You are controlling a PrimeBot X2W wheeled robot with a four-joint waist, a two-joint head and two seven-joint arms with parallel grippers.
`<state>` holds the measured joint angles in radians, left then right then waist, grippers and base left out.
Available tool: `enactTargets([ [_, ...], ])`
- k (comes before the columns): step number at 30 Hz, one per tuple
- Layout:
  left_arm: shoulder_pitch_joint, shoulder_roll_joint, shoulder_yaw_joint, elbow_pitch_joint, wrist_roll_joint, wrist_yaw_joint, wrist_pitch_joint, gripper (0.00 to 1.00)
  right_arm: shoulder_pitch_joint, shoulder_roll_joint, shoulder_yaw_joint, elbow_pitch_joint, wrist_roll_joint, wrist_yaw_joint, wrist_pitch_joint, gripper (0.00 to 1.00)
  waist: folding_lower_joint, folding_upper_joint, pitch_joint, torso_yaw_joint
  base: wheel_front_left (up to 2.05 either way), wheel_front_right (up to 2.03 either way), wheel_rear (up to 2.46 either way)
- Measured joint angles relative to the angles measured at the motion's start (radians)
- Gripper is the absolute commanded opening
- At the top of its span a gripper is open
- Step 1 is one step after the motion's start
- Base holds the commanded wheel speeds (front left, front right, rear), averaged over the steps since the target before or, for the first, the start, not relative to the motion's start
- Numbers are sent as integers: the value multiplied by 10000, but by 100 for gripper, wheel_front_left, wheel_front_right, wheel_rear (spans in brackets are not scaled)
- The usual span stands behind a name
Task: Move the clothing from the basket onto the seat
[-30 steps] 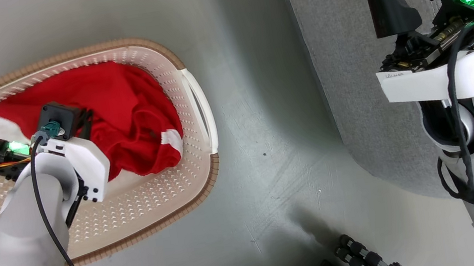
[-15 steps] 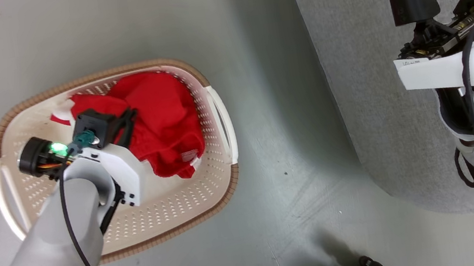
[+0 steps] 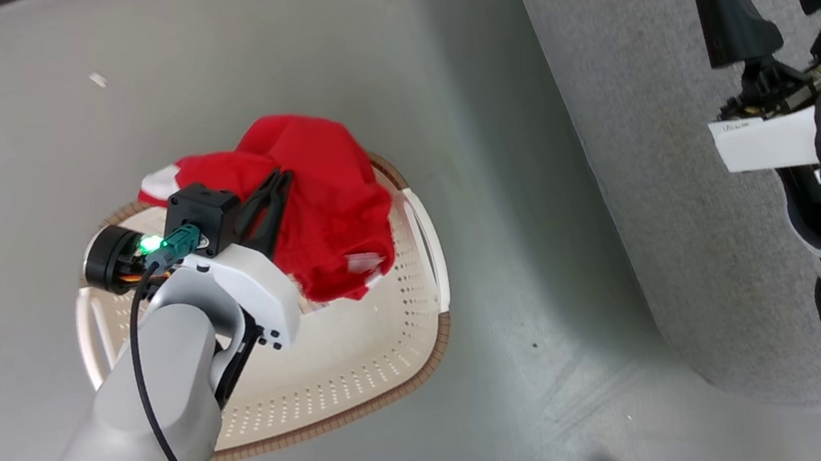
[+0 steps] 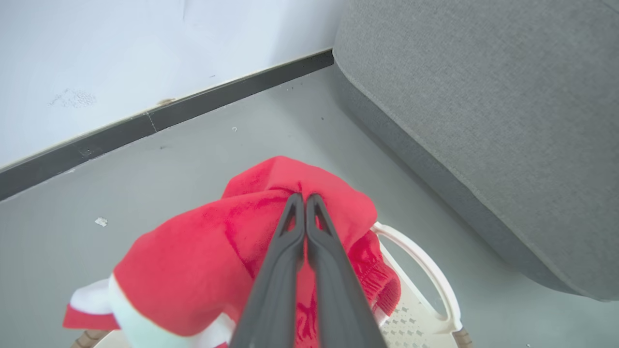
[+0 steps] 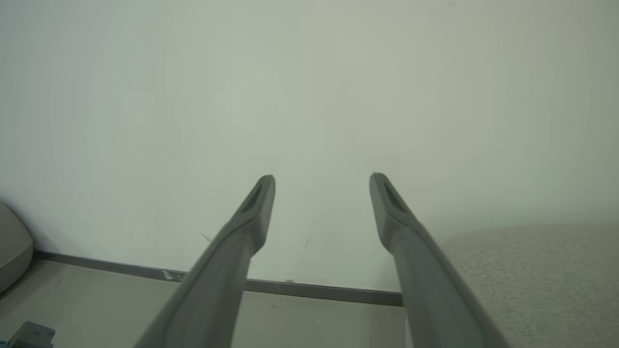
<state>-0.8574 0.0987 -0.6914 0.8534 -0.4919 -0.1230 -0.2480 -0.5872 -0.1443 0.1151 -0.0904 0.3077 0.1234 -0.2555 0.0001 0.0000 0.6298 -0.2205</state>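
Left gripper (image 4: 302, 199), its two dark fingers pressed together, pinches a fold of the clothing (image 4: 193, 261), a bunch of bright red fabric with white trim bands that drapes down on both sides of the fingers. From the head camera the red bunch (image 3: 330, 210) hangs over the far end of the basket (image 3: 351, 353), covering part of the brown rim there, while the cream perforated bottom nearer the robot lies bare. One white side handle of the basket (image 4: 425, 263) shows just beneath the hanging cloth in the left wrist view. The basket stands on a grey floor (image 3: 509, 289), apart from the seat (image 3: 644, 106), whose grey upholstered side rises to the robot's right with a strip of floor between them. Right gripper (image 5: 322, 180) is held over the seat's edge with its fingers spread wide and nothing between them, pointing toward a pale wall (image 5: 309, 87) and a dark baseboard (image 5: 319, 290).
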Motion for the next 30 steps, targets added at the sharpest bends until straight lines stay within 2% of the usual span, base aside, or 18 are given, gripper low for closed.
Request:
enactTargets([
  [16, 892, -35, 759, -2263, 2, 0, -2, 0, 999, -382, -121, 368, 15, 0, 0, 100, -1, 0, -1767, 646, 0, 0, 0],
  [30, 1178, 56, 918, -3024, 19, -2, -2, 0, 1864, -552, 309, 663, 125, 0, 0, 100, 0, 0, -3096, 1057, 0, 0, 0],
])
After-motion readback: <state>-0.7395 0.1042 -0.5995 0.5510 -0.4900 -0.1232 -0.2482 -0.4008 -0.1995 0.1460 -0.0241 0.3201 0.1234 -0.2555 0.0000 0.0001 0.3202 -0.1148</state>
